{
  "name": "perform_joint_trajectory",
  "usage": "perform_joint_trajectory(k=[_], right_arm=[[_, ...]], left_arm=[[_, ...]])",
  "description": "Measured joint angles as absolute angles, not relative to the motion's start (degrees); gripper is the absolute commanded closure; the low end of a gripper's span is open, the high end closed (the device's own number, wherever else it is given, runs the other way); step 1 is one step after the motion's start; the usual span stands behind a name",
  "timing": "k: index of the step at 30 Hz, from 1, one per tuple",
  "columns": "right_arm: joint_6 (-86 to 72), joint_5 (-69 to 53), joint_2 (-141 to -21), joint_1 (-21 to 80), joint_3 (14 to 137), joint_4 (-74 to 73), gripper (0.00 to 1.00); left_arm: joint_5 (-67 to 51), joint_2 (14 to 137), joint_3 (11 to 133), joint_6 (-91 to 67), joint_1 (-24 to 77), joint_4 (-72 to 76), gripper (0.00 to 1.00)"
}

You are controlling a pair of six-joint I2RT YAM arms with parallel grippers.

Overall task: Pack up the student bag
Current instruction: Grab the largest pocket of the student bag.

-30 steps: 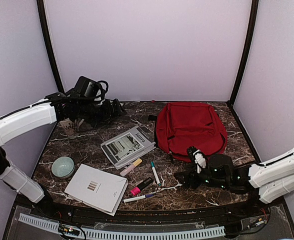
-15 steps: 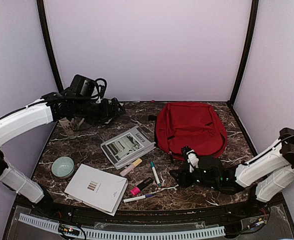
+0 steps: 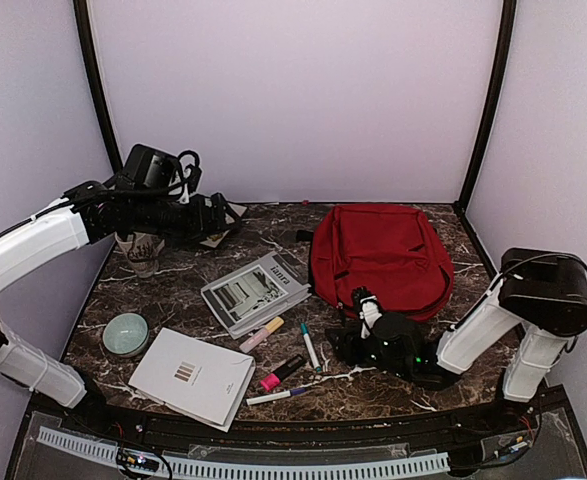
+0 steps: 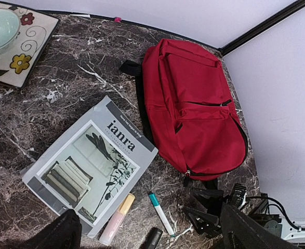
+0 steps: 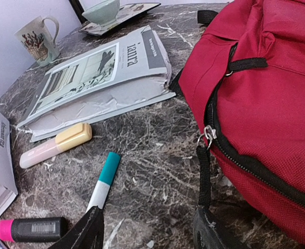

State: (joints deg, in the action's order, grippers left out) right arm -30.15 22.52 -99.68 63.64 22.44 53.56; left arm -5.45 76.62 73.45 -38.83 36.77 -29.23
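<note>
Right claw (image 5: pixel 147 231), half-spread and empty, hovers beside the red fabric backpack's (image 5: pixel 277 104) metal zip pull (image 5: pixel 203 176), a detail hidden overhead. Left claw (image 4: pixel 149 231) gapes wide above the dark marble worktop's (image 4: pixel 64 78) far-left corner.

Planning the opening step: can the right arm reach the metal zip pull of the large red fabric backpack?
Probably yes: the open right tool sits low, the metal zip pull close ahead, only dark marble tabletop between.
</note>
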Motion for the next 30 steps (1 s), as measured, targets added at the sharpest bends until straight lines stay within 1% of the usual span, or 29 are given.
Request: perform_joint_trajectory(k=[9,13,21,25,30], right_arm=[[-32.34,23.55,-102.21,62.39,23.00,55.05,0.46],[-33.56,23.35,-102.37,61.54,21.67,55.57,0.49],[-32.71,19.09,-105.54,58.81,23.20,56.73,0.56],[-31.55,17.21,-106.21,58.15,25.26,55.53,0.65],[-30.28,15.84,-106.26,57.30,26.02,53.71,0.70]], left_arm=[[-5.04,75.72,73.80,-38.11,36.75,-30.87,0.05],[-4.86,75.72,73.80,-38.13,36.75,-31.09,0.05],[-4.60,75.88,73.80,-38.15,36.73,-31.00,0.05],[-3.99,77.08,74.19,-38.13,36.51,-31.00,0.05],[-3.75,78.96,76.09,-38.11,36.47,-30.70,0.05]])
